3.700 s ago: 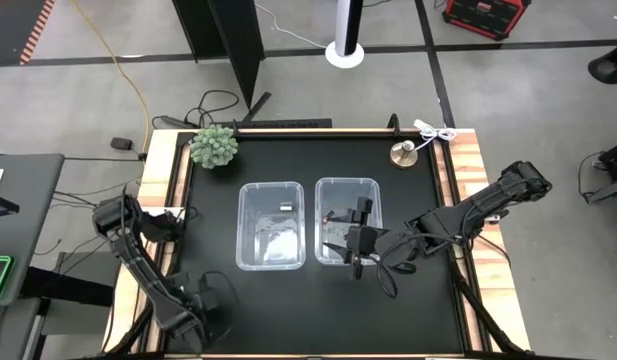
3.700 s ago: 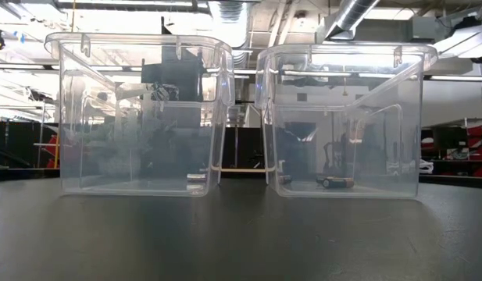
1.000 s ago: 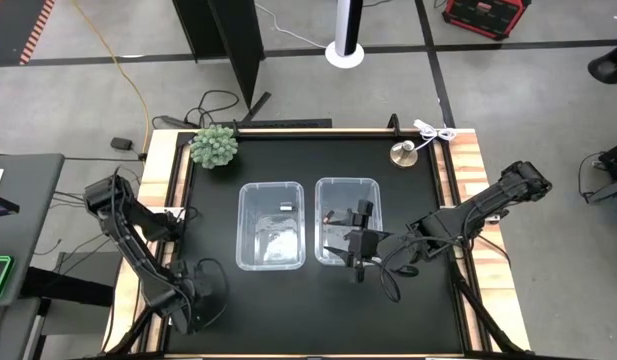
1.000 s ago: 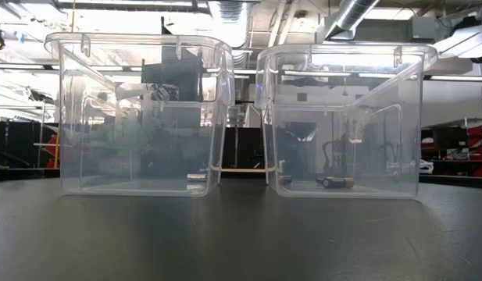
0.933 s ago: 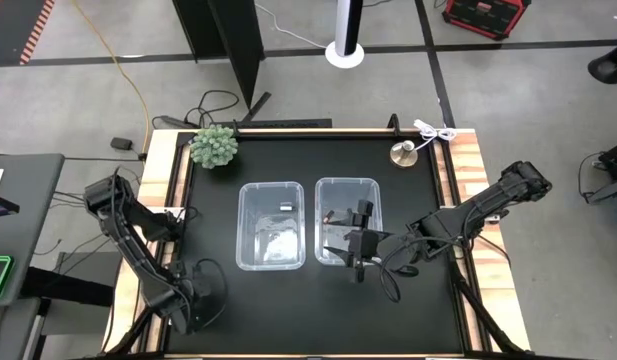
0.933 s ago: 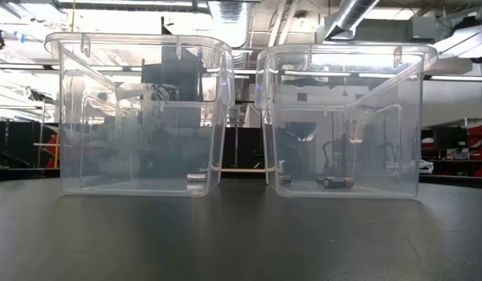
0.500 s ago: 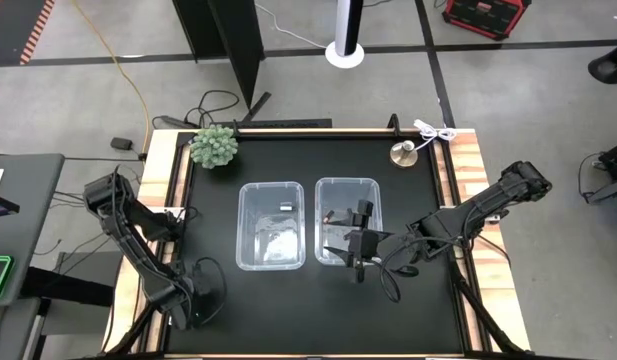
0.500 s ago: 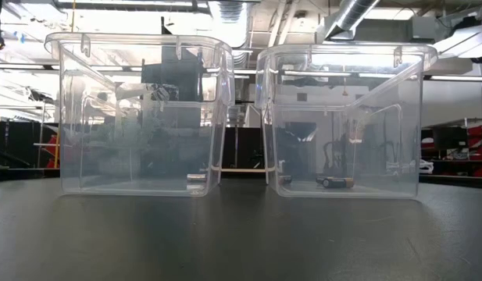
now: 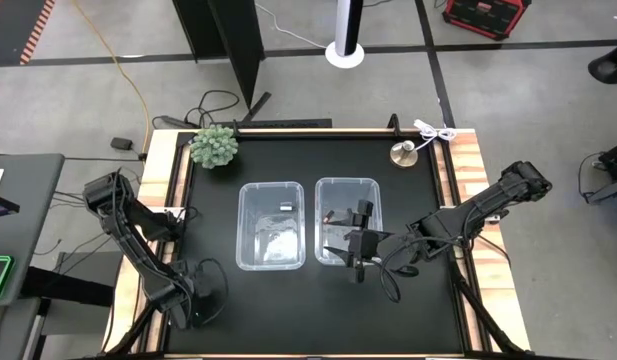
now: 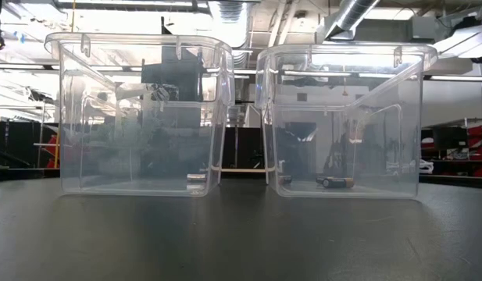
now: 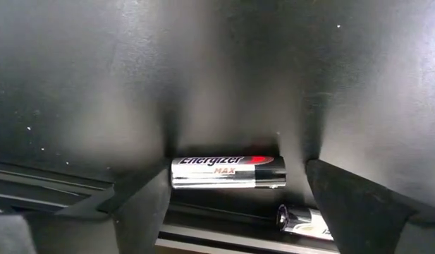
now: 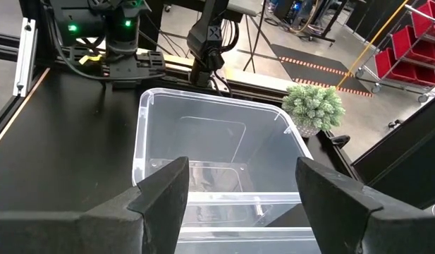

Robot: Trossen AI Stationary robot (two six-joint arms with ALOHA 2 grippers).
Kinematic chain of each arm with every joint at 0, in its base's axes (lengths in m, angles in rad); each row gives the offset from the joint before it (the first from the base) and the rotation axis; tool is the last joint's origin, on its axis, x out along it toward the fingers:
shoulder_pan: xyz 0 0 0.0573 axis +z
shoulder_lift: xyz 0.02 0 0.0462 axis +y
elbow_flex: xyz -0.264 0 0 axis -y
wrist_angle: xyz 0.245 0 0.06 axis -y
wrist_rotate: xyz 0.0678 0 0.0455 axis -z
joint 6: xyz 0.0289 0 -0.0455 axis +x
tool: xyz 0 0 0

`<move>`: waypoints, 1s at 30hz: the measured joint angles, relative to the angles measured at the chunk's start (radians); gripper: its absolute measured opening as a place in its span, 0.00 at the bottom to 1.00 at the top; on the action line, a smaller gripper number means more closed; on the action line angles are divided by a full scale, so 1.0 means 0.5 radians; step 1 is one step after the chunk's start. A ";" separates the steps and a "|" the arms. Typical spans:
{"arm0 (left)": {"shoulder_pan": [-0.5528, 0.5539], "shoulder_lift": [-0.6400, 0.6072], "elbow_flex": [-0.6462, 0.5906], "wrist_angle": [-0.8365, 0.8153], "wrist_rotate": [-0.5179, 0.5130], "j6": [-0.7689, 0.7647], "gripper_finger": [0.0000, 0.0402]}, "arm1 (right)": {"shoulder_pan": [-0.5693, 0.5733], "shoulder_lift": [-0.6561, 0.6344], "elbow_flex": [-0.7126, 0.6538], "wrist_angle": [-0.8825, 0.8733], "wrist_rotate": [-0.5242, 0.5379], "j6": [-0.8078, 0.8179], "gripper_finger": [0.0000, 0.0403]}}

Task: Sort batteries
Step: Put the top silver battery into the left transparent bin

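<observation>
In the left wrist view a silver, black and red battery [image 11: 228,172] lies on its side on the black table. My left gripper [image 11: 236,185] is open low over it near the table's near-left corner [image 9: 195,297], one finger past each end. A second battery [image 11: 304,220] lies beside it at the table's edge strip. A silvery battery [image 10: 196,178] rests on the left bin's [image 9: 271,225] floor. Dark batteries [image 10: 334,182] lie in the right bin [image 9: 340,192]. My right gripper [image 9: 350,240] hangs open over the right bin [image 12: 242,190].
The two clear bins stand side by side mid-table, rims almost touching. A small potted plant [image 9: 214,146] sits at the far-left corner and a round metal object [image 9: 403,153] at the far right. Bare black tabletop lies in front of the bins [image 10: 241,234].
My left gripper has edged slightly toward the table's left edge, staying low over the table. The bins, the batteries in them and my right arm have kept still.
</observation>
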 joint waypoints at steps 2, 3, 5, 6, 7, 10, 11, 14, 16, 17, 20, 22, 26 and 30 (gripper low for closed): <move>-0.001 0.001 0.000 0.001 0.001 0.004 0.77 | 0.000 0.000 0.000 0.000 0.000 0.000 0.68; -0.001 0.001 0.000 0.002 0.001 0.008 0.75 | 0.000 0.000 0.000 0.000 0.000 -0.001 0.68; -0.001 0.002 0.000 0.003 0.003 0.014 0.71 | 0.000 0.000 0.000 0.000 0.000 -0.003 0.68; -0.001 0.002 0.000 0.004 0.003 0.015 0.68 | 0.000 0.000 0.000 0.000 0.000 -0.003 0.68; -0.002 0.002 0.000 0.005 0.004 0.015 0.66 | 0.000 0.000 0.000 0.000 0.000 -0.004 0.68; -0.002 0.002 0.000 0.004 0.005 0.016 0.60 | 0.000 0.000 0.000 0.000 0.000 -0.004 0.68; -0.002 0.002 -0.001 0.004 0.004 0.018 0.58 | 0.000 0.000 0.000 0.000 0.000 -0.004 0.68; -0.002 0.002 -0.002 0.002 0.003 0.020 0.56 | 0.000 0.000 0.000 0.000 0.000 -0.004 0.68; -0.002 0.002 -0.002 0.002 -0.004 0.020 0.56 | 0.000 0.000 0.000 0.000 0.000 -0.004 0.68; -0.002 0.002 -0.002 0.002 -0.006 0.020 0.56 | 0.000 0.000 0.000 0.000 0.000 -0.004 0.68; -0.002 0.003 -0.001 0.005 -0.010 0.023 0.57 | 0.000 0.000 0.000 0.000 0.000 -0.004 0.68; -0.002 0.004 0.008 0.002 -0.014 0.027 0.56 | 0.000 0.000 0.000 0.000 0.000 -0.004 0.68; -0.002 0.005 0.053 -0.012 -0.022 0.039 0.56 | 0.000 0.000 0.000 0.000 0.000 -0.004 0.68; -0.002 0.007 0.091 -0.025 -0.031 0.037 0.56 | 0.000 0.000 0.000 0.000 0.000 -0.004 0.68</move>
